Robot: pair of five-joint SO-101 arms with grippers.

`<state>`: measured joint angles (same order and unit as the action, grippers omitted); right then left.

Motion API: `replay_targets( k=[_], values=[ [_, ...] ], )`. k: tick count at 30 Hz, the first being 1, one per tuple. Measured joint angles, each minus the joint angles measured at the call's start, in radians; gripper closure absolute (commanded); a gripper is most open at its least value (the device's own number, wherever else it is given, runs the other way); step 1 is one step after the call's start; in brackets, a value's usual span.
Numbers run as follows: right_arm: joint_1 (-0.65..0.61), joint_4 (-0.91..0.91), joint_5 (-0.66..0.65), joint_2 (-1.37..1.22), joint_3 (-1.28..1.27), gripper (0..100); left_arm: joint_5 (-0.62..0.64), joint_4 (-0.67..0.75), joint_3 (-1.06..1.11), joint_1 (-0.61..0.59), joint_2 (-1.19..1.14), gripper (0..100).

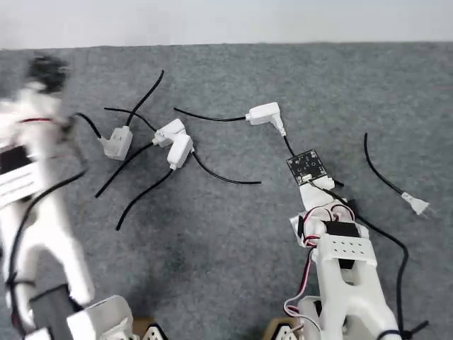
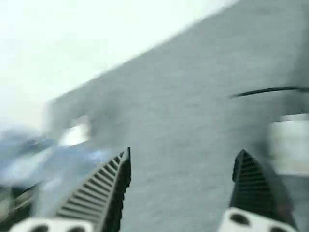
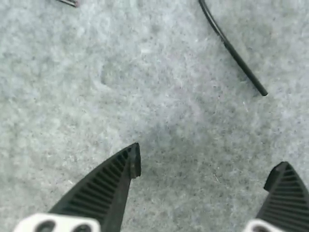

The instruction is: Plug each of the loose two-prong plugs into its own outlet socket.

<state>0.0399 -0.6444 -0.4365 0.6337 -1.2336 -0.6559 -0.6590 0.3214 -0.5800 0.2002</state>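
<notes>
Several white plug and socket pieces on black cables lie on the grey mat: one (image 1: pixel 117 142) at the left, two close together (image 1: pixel 170 132) (image 1: pixel 180 151), and one (image 1: pixel 263 113) further right with a small white piece joined at its end. A small loose two-prong plug (image 1: pixel 417 205) lies at the far right. My right arm (image 1: pixel 340 248) stands at the front right; the right gripper (image 3: pixel 208 158) is open over bare mat, near a black cable end (image 3: pixel 231 48). The left arm (image 1: pixel 32 142) is blurred at the left edge. My left gripper (image 2: pixel 184 153) is open and holds nothing.
The grey mat (image 1: pixel 226 248) covers the table up to a pale wall at the back. Black cables sprawl across the middle. A black wire (image 1: pixel 400 255) runs along the right arm's side. In the left wrist view, a cable (image 2: pixel 270 90) and a white blur (image 2: pixel 289 140) lie ahead.
</notes>
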Motion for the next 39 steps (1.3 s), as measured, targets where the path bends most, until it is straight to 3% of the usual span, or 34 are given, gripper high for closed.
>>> replay_targets(
  k=[6,13,18,20,23,36,39],
  values=[
    [0.000,0.000,0.000,0.000,-0.012,60.1,-0.215,-0.080,0.021,-0.285,0.044,68],
    [0.002,0.000,0.000,0.000,-0.012,60.1,-0.338,-0.091,0.201,-0.434,0.000,68],
    [0.000,0.000,0.000,0.000,-0.012,60.1,-0.427,0.123,0.374,-0.496,-0.132,68],
    [0.002,0.000,0.000,0.000,-0.012,60.1,-0.431,0.226,0.405,-0.500,-0.184,68],
    [0.002,0.000,0.000,0.000,-0.012,60.1,-0.434,0.273,0.408,-0.494,-0.241,68],
    [0.000,0.000,0.000,0.000,-0.012,60.1,-0.382,0.275,0.348,-0.359,-0.307,68],
    [0.000,0.000,0.000,0.000,-0.012,60.1,-0.382,0.275,0.334,-0.347,-0.328,73]
  ],
)
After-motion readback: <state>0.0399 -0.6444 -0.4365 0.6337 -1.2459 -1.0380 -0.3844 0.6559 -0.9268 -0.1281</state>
